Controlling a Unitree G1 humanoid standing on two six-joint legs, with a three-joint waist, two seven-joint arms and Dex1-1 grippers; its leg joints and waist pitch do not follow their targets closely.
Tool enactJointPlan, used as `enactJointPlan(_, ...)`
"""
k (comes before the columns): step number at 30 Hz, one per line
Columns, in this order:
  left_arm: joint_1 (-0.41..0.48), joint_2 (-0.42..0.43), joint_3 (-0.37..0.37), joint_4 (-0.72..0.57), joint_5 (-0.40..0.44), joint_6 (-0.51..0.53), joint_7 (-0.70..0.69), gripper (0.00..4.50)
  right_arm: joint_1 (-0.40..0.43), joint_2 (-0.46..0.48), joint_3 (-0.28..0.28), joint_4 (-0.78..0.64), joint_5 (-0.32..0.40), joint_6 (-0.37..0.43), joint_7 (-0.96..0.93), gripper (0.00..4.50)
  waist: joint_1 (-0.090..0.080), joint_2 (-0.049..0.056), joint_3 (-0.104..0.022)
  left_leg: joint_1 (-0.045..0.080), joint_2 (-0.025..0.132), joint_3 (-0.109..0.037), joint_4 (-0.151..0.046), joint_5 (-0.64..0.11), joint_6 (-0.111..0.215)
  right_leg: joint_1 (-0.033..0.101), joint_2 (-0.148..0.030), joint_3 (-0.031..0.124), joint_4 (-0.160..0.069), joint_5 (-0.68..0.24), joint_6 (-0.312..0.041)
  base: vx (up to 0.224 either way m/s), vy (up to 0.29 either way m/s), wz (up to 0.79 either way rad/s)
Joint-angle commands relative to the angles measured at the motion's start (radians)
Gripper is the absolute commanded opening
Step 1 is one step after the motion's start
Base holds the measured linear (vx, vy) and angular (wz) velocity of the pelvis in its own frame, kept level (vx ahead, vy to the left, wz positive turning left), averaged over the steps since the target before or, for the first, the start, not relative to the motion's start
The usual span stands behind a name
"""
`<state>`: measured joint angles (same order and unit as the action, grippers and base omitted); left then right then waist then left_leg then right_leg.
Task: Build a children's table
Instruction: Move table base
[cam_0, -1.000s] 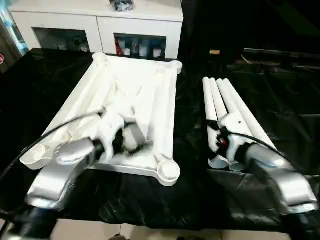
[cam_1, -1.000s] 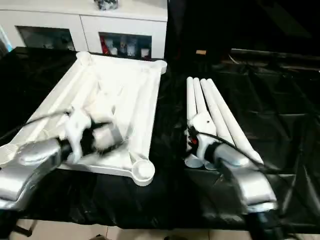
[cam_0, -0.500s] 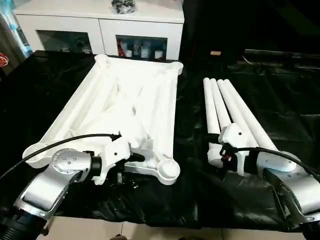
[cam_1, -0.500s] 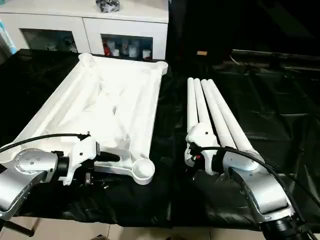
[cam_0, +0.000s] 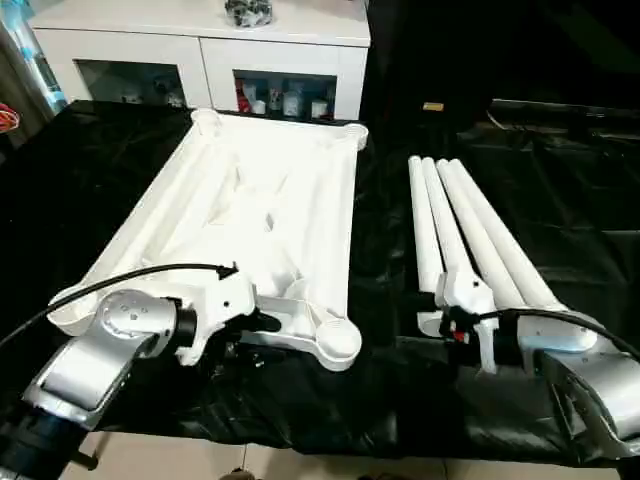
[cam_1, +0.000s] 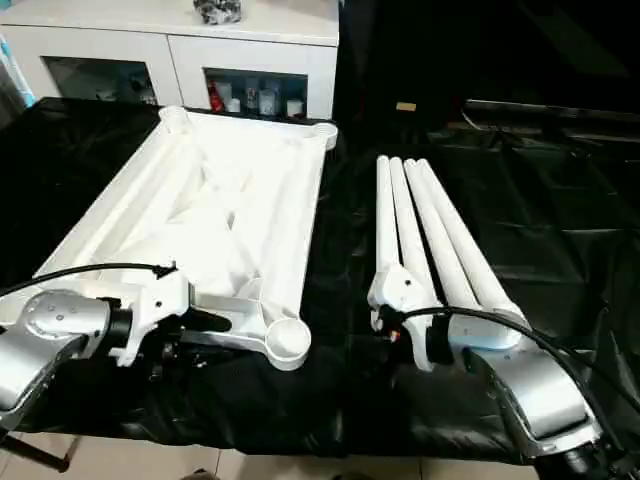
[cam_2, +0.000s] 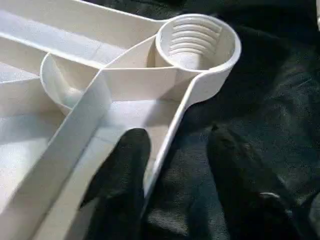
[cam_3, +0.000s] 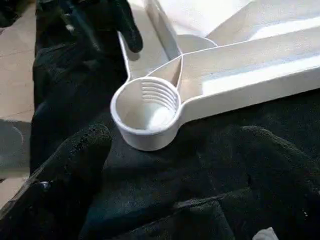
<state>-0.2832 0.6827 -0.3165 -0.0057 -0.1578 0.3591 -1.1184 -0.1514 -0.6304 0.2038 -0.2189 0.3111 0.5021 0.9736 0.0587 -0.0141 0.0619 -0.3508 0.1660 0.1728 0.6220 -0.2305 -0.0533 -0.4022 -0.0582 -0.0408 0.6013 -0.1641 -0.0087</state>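
Observation:
The children's table top (cam_0: 262, 215) lies upside down on the black cloth, ribs up, with round sockets at its corners. Several white tube legs (cam_0: 470, 235) lie side by side to its right. My left gripper (cam_2: 177, 135) is at the top's near edge, beside the near-right corner socket (cam_0: 338, 340). It is open: one finger (cam_2: 125, 170) is inside the rim and the other rests outside on the cloth, with a gap to the rim. My right gripper (cam_3: 175, 137) is open and holds nothing. It hovers by the legs' near ends, facing that socket (cam_3: 147, 112).
A white cabinet (cam_0: 200, 45) with glass-fronted compartments stands behind the table. Crinkled black cloth (cam_0: 560, 200) covers the work surface, which ends just in front of my arms, with pale floor (cam_0: 200, 455) below. A small tan object (cam_0: 432, 106) lies at the back right.
My left gripper came down from over the ribbed underside to the near rim, and its fingers have narrowed around that rim. My right arm drew slightly nearer. The camera shifted.

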Motion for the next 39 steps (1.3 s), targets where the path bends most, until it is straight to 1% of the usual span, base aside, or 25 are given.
enactJointPlan(1,-0.012,0.007,-0.026,0.014,0.021,-0.01,-0.021,1.86,0.005,-0.014,0.0,-0.023,0.014,0.02,0.015,4.5,0.003,0.007,-0.059,0.004,0.06,-0.023,-0.091,-0.174,0.015,0.045,-0.081,0.05,-0.066,-0.305,-0.206,0.0,0.0,0.0)
enactJointPlan(2,-0.018,0.008,-0.032,0.017,0.027,-0.011,-0.024,1.71,0.006,-0.015,0.001,-0.025,0.015,0.021,0.017,4.5,0.003,0.007,-0.059,0.003,0.061,-0.024,-0.091,-0.174,0.015,0.045,-0.083,0.05,-0.066,-0.306,-0.207,0.0,0.0,0.0)
enactJointPlan(4,-0.032,0.012,-0.049,0.028,0.044,-0.02,-0.038,1.58,0.006,-0.016,-0.001,-0.025,0.016,0.025,0.018,4.5,0.003,0.006,-0.059,0.005,0.061,-0.024,-0.091,-0.178,0.014,0.044,-0.083,0.05,-0.068,-0.321,-0.205,0.0,0.0,0.0)
enactJointPlan(5,-0.034,0.013,-0.052,0.03,0.047,-0.022,-0.04,1.55,0.005,-0.016,-0.001,-0.025,0.017,0.025,0.017,4.5,0.003,0.003,-0.058,0.004,0.061,-0.024,-0.091,-0.175,0.016,0.044,-0.082,0.05,-0.069,-0.322,-0.203,0.0,0.0,0.0)
enactJointPlan(6,-0.049,0.015,-0.07,0.046,0.069,-0.039,-0.048,1.42,0.005,-0.016,-0.002,-0.024,0.017,0.027,0.017,4.5,0.004,0.007,-0.059,0.004,0.061,-0.024,-0.092,-0.168,0.016,0.044,-0.082,0.049,-0.068,-0.316,-0.202,0.0,0.0,0.0)
enactJointPlan(7,-0.063,0.016,-0.084,0.063,0.084,-0.053,-0.058,1.42,0.005,-0.016,-0.002,-0.026,0.017,0.029,0.017,4.5,0.004,0.006,-0.059,0.003,0.061,-0.024,-0.091,-0.162,0.017,0.044,-0.082,0.049,-0.067,-0.306,-0.202,0.0,0.0,0.0)
enactJointPlan(8,-0.066,0.016,-0.087,0.066,0.086,-0.056,-0.06,1.2,0.005,-0.016,-0.002,-0.026,0.017,0.029,0.017,4.5,0.004,0.006,-0.06,0.004,0.061,-0.024,-0.09,-0.159,0.016,0.045,-0.082,0.049,-0.065,-0.298,-0.204,0.0,0.0,0.0)
enactJointPlan(9,-0.08,0.014,-0.101,0.085,0.103,-0.071,-0.067,1.15,0.005,-0.018,-0.002,-0.028,0.017,0.03,0.017,4.5,0.003,0.009,-0.061,0.004,0.061,-0.024,-0.09,-0.155,0.016,0.045,-0.082,0.049,-0.065,-0.283,-0.209,0.0,0.0,0.0)
enactJointPlan(12,-0.109,0.013,-0.134,0.134,0.155,-0.112,-0.075,0.84,0.005,-0.026,-0.002,-0.036,0.015,0.033,0.021,4.5,0.002,0.007,-0.063,0.002,0.059,-0.023,-0.088,-0.146,0.019,0.048,-0.081,0.049,-0.063,-0.266,-0.212,0.0,0.0,0.0)
enactJointPlan(15,-0.112,0.012,-0.139,0.138,0.157,-0.108,-0.081,0.69,0.005,-0.027,-0.002,-0.035,0.014,0.033,0.022,4.5,0.003,0.007,-0.064,0.001,0.06,-0.023,-0.087,-0.139,0.019,0.049,-0.084,0.049,-0.061,-0.266,-0.217,0.0,0.0,0.0)
enactJointPlan(16,-0.111,0.011,-0.141,0.138,0.159,-0.105,-0.081,0.54,0.004,-0.028,-0.002,-0.035,0.014,0.033,0.022,4.5,0.002,0.006,-0.064,0.001,0.061,-0.023,-0.087,-0.138,0.019,0.049,-0.084,0.049,-0.061,-0.266,-0.22,0.0,0.0,0.0)
enactJointPlan(17,-0.109,0.013,-0.146,0.137,0.171,-0.096,-0.07,0.54,0.004,-0.028,-0.002,-0.035,0.014,0.033,0.022,4.5,0.002,0.007,-0.064,0.001,0.061,-0.024,-0.087,-0.138,0.019,0.049,-0.085,0.049,-0.06,-0.266,-0.222,0.0,0.0,0.0)
enactJointPlan(18,-0.108,0.014,-0.15,0.138,0.185,-0.095,-0.059,0.37,0.003,-0.028,-0.001,-0.034,0.014,0.033,0.022,4.5,0.001,0.007,-0.064,0.001,0.061,-0.023,-0.086,-0.136,0.021,0.049,-0.085,0.049,-0.06,-0.262,-0.223,0.0,0.0,0.0)
enactJointPlan(21,-0.091,-0.008,-0.128,0.128,0.169,-0.081,-0.025,0.26,0.0,-0.023,-0.002,-0.034,0.015,0.035,0.017,4.5,0.001,0.009,-0.063,0.001,0.061,-0.023,-0.088,-0.141,0.022,0.049,-0.084,0.049,-0.061,-0.268,-0.224,0.0,0.0,0.0)
enactJointPlan(22,-0.085,-0.02,-0.116,0.118,0.157,-0.071,-0.011,0.2,0.0,-0.022,-0.002,-0.034,0.015,0.035,0.016,4.5,-0.001,0.007,-0.064,0.001,0.062,-0.023,-0.087,-0.143,0.021,0.049,-0.085,0.049,-0.06,-0.269,-0.226,0.0,0.0,0.0)
enactJointPlan(23,-0.08,-0.034,-0.104,0.107,0.145,-0.055,0.001,0.15,-0.002,-0.021,-0.003,-0.033,0.016,0.036,0.015,4.5,-0.001,0.009,-0.063,0.0,0.063,-0.023,-0.088,-0.146,0.02,0.05,-0.086,0.049,-0.061,-0.273,-0.227,0.0,0.0,0.0)
enactJointPlan(25,-0.071,-0.053,-0.088,0.083,0.125,-0.03,0.016,0.09,-0.003,-0.021,-0.006,-0.033,0.017,0.037,0.012,4.5,-0.002,0.007,-0.064,-0.002,0.061,-0.022,-0.086,-0.15,0.02,0.052,-0.087,0.049,-0.063,-0.296,-0.225,0.0,0.0,0.0)
enactJointPlan(27,-0.048,-0.095,-0.057,0.017,0.084,0.037,0.053,0.02,-0.002,-0.021,-0.01,-0.027,0.015,0.033,0.01,4.5,-0.004,0.004,-0.062,-0.004,0.061,-0.024,-0.087,-0.152,0.023,0.051,-0.086,0.047,-0.066,-0.317,-0.217,0.0,0.0,0.0)
enactJointPlan(29,-0.032,-0.118,-0.041,-0.029,0.064,0.071,0.076,0.02,-0.003,-0.022,-0.011,-0.021,0.012,0.029,0.009,4.5,-0.006,0.005,-0.064,-0.003,0.062,-0.022,-0.084,-0.141,0.027,0.05,-0.086,0.048,-0.066,-0.309,-0.219,0.0,0.0,0.0)
enactJointPlan(30,-0.023,-0.129,-0.038,-0.048,0.063,0.082,0.092,0.02,-0.006,-0.021,-0.011,-0.017,0.009,0.027,0.007,4.5,-0.007,0.004,-0.063,-0.004,0.062,-0.023,-0.085,-0.14,0.032,0.05,-0.085,0.047,-0.066,-0.307,-0.221,0.0,0.0,0.0)
enactJointPlan(32,-0.015,-0.141,-0.036,-0.062,0.062,0.092,0.107,0.02,-0.009,-0.02,-0.01,-0.012,0.005,0.024,0.005,4.5,-0.005,0.005,-0.063,-0.001,0.061,-0.021,-0.083,-0.141,0.04,0.047,-0.083,0.047,-0.07,-0.314,-0.217,0.0,0.0,0.0)
enactJointPlan(35,-0.002,-0.174,-0.038,-0.083,0.073,0.12,0.147,0.02,-0.017,-0.017,-0.008,-0.001,0.0,0.019,0.002,4.5,-0.002,0.003,-0.062,-0.001,0.061,-0.021,-0.083,-0.142,0.042,0.047,-0.081,0.046,-0.071,-0.327,-0.208,0.0,0.0,0.0)
enactJointPlan(36,-0.001,-0.176,-0.04,-0.084,0.075,0.122,0.15,0.02,-0.018,-0.017,-0.007,-0.001,-0.001,0.018,0.003,4.5,-0.001,0.003,-0.062,0.001,0.062,-0.021,-0.084,-0.144,0.041,0.046,-0.081,0.046,-0.072,-0.333,-0.204,0.0,0.0,0.0)
enactJointPlan(38,-0.005,-0.186,-0.044,-0.078,0.083,0.117,0.164,0.02,-0.021,-0.017,-0.006,0.002,-0.004,0.016,0.003,4.5,-0.001,0.0,-0.063,-0.003,0.06,-0.021,-0.084,-0.138,0.043,0.048,-0.081,0.046,-0.071,-0.324,-0.2,0.0,0.0,0.0)
enactJointPlan(39,-0.014,-0.197,-0.044,-0.06,0.095,0.099,0.185,0.02,-0.023,-0.017,-0.004,0.005,-0.007,0.013,0.003,4.5,0.0,0.0,-0.064,-0.003,0.06,-0.022,-0.083,-0.131,0.046,0.048,-0.081,0.046,-0.07,-0.316,-0.198,0.0,0.0,0.0)
